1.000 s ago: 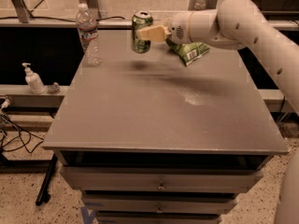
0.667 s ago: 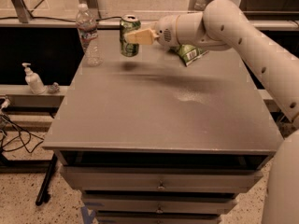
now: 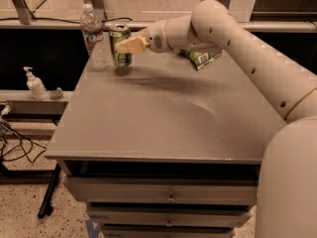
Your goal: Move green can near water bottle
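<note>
The green can (image 3: pixel 119 57) is upright at the far left of the grey table (image 3: pixel 163 118), just right of the water bottle (image 3: pixel 92 36), a clear bottle with a white cap. My gripper (image 3: pixel 123 46) reaches in from the right and is shut on the can at mid-height. One tan finger (image 3: pixel 132 44) crosses the can's front and the other is hidden behind it. The can's base is at or just above the tabletop; I cannot tell if it touches. A small gap separates the can from the bottle.
A green-and-white chip bag (image 3: pixel 200 58) lies at the table's back right, partly behind my arm. A white pump dispenser (image 3: pixel 34 83) stands on a lower ledge to the left. Drawers sit under the table and cables lie on the floor at left.
My gripper has carried the green can leftward and downward, from the middle back of the table to right beside the water bottle.
</note>
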Robot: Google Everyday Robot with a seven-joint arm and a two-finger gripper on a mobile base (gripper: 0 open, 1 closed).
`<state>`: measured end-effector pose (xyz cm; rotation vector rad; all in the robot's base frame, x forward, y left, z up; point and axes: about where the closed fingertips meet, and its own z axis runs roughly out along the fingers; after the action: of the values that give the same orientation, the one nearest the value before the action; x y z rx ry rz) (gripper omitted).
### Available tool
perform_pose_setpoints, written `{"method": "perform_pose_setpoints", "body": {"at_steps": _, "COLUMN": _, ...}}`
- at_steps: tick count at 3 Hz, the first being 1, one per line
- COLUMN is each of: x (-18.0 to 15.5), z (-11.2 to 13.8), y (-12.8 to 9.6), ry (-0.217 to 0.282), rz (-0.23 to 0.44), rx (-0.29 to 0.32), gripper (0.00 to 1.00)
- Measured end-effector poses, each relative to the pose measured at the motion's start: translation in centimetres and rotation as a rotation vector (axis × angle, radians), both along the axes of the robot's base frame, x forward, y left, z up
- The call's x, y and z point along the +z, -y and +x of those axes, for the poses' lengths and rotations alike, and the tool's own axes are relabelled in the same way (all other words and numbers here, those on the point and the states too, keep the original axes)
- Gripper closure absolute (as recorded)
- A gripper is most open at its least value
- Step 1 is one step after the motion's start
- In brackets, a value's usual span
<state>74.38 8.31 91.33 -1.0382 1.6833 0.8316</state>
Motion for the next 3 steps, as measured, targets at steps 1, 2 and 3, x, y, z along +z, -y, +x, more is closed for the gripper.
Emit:
{"method": "perform_pose_setpoints", "body": {"at_steps": 1, "x": -1.2, "z": 0.7, "y": -1.1, "ry": 0.016, "rz": -0.051, "rx": 0.019, "gripper": 1.00}}
{"method": "perform_pose_setpoints", "body": {"at_steps": 2, "x": -2.1, "z": 1.1, "y": -1.8, "ry": 0.010, "rz": -0.068, "rx": 0.023, "gripper": 0.82}}
{"method": "perform_pose_setpoints", "body": {"at_steps": 3, "x": -2.8, "z": 1.3, "y": -1.9, "ry": -0.001, "rz": -0.078, "rx": 0.022, "gripper": 0.59}}
